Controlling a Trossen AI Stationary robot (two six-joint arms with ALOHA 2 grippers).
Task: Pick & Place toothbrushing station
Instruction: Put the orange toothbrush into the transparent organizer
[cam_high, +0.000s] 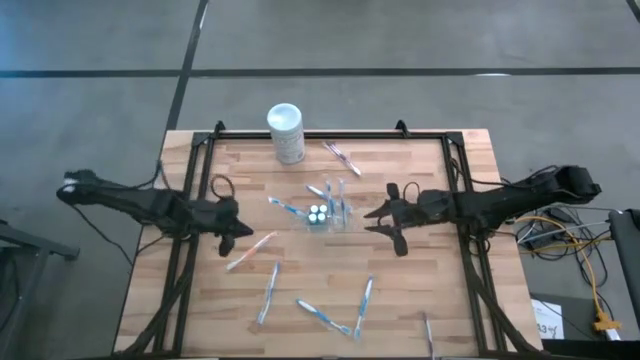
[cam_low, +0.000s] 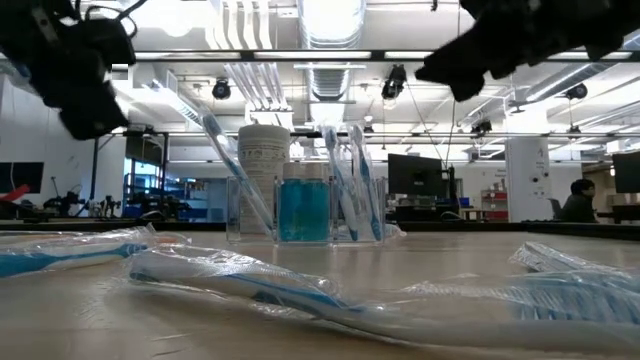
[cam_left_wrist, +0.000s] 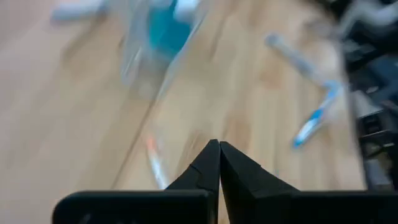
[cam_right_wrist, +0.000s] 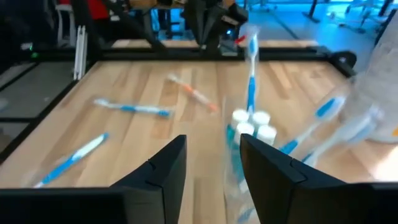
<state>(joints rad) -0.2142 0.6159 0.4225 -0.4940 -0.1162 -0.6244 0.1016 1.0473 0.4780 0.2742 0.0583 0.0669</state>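
Observation:
The see-through toothbrushing station (cam_high: 325, 213) stands upright on the table's middle, holding toothbrushes and blue bottles with white caps; it also shows in the low view (cam_low: 305, 205) and the right wrist view (cam_right_wrist: 249, 140). My left gripper (cam_high: 240, 228) is shut and empty, left of the station, above an orange wrapped toothbrush (cam_high: 250, 250). My right gripper (cam_high: 385, 222) is open and empty, just right of the station, fingers pointing at it.
A white canister with a yellow label (cam_high: 286, 132) stands at the table's far edge. Several wrapped toothbrushes lie on the table, near side (cam_high: 325, 315) and far side (cam_high: 342, 157). A person (cam_low: 578, 203) sits far behind the table.

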